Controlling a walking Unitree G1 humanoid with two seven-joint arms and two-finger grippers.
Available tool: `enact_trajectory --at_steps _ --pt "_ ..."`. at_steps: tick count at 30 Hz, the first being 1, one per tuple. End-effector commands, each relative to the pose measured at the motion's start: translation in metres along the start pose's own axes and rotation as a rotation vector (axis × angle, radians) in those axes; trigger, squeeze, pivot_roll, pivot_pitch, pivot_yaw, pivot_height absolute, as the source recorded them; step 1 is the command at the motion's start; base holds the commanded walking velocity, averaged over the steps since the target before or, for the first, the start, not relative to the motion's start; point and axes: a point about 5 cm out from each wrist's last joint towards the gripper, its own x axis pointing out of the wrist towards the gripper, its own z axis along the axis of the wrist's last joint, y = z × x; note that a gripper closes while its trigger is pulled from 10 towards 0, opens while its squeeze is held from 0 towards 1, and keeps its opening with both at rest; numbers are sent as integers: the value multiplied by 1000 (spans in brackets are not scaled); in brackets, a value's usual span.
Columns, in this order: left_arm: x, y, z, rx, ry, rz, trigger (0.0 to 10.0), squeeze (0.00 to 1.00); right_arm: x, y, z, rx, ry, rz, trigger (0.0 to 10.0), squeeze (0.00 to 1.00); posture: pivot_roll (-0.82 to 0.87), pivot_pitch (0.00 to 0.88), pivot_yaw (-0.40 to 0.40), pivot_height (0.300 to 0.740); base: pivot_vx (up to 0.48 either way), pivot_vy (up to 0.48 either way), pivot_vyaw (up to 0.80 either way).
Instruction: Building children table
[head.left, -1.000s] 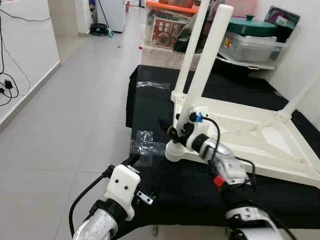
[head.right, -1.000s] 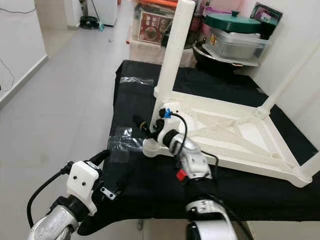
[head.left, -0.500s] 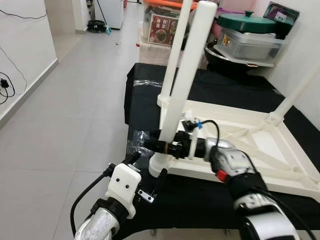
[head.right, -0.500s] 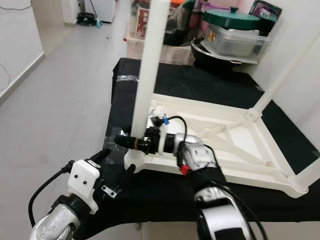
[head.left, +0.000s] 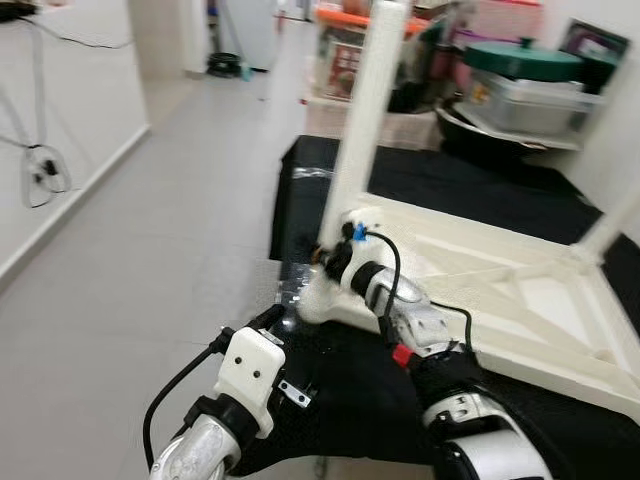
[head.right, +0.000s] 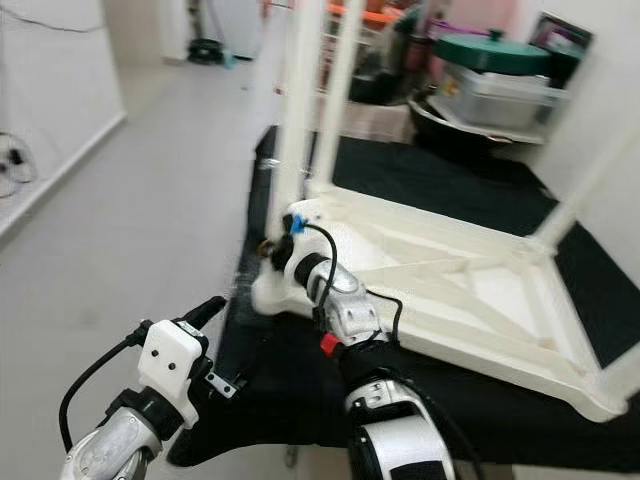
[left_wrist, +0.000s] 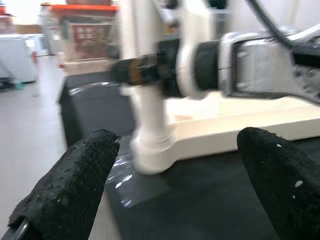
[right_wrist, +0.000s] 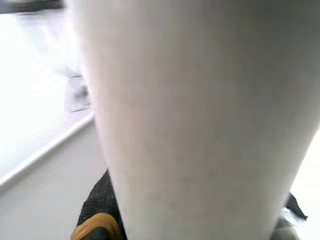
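A white children's table (head.left: 520, 290) lies upside down on a surface covered in black cloth (head.left: 350, 400). Its near-left leg (head.left: 360, 110) stands up from the corner socket (head.left: 315, 300). My right gripper (head.left: 330, 262) is shut on the base of this leg, and the right wrist view has the leg (right_wrist: 200, 115) right up against the camera with a black finger (right_wrist: 97, 220) beside it. My left gripper (left_wrist: 177, 145) is open, low at the cloth's front-left edge, its fingers (left_wrist: 80, 180) spread a short way before that corner.
Another table leg (head.left: 610, 225) rises at the far right. A green-lidded pot (head.left: 520, 60) and storage boxes (head.left: 345, 65) crowd the back. Clear tape patches (head.left: 310, 172) lie on the cloth. Grey tiled floor (head.left: 130, 250) stretches along the left, bounded by a white wall.
The head view has swung and blurred. My right wrist has turned around the leg's base while keeping its hold. The left arm stays low at the front.
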Motion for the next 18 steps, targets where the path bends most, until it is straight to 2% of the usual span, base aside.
enact_trajectory --at_steps 1,2,3,5,6,7,8,9,10,11,13,14,15,16,17,18 --pt "1 -1 -3 -7 12 -5 10000 0 -20 -40 -20 34 74 -407 0 0 141 0 -135 740 0 0 0" --pt "1 -1 -4 -7 12 -5 10000 0 -26 -41 -22 67 77 -473 0 0 142 0 -137 740 0 0 0" --pt "1 -1 -3 -7 11 -5 10000 0 -29 -36 -24 79 80 -493 0 0 144 0 -137 740 0 0 0" --pt "2 -1 -3 -8 9 -5 10000 0 -29 -25 -26 98 83 -494 0 0 142 0 -137 740 0 0 0" --pt "2 -1 -3 -8 10 -5 10000 0 -25 -16 -27 132 84 -444 0 0 144 0 -140 740 0 0 0" --pt "2 -1 -3 -8 10 -5 10000 0 -25 -16 -27 132 84 -444 0 0 144 0 -140 740 0 0 0" --pt "2 -1 -3 -8 9 -4 10000 0 -20 -3 -24 186 56 -360 10000 0 146 0 -139 740 0 0 0" --pt "3 0 -3 -8 9 -4 10000 0 -15 10 -19 218 15 -267 10000 1000 145 0 -140 740 0 0 0" --pt "3 0 -3 -8 9 -4 10000 0 -15 10 -19 218 15 -267 10000 1000 145 0 -140 740 0 0 0" --pt "3 0 -3 -8 9 -3 10000 0 -12 19 -11 251 -32 -202 10000 1000 143 0 -138 740 0 0 0" --pt "3 0 -3 -8 9 -3 10000 0 -12 19 -11 251 -32 -202 10000 1000 143 0 -138 740 0 0 0" --pt "3 0 -3 -7 8 -2 10000 0 -9 21 -2 263 -77 -152 10000 1000 142 0 -141 740 0 0 0" --pt "3 0 -3 -7 8 -2 10000 0 -9 21 -2 263 -77 -152 10000 1000 142 0 -141 740 0 0 0" --pt "3 0 -3 -7 8 -3 10000 0 -9 18 12 237 -167 -73 10000 0 141 0 -141 740 0 0 0" --pt "3 0 -3 -7 7 -4 10000 0 -8 18 19 232 -188 103 10000 0 139 0 -144 740 0 0 0" --pt "3 0 -3 -7 7 -4 10000 0 -8 18 19 232 -188 103 10000 0 139 0 -144 740 0 0 0"
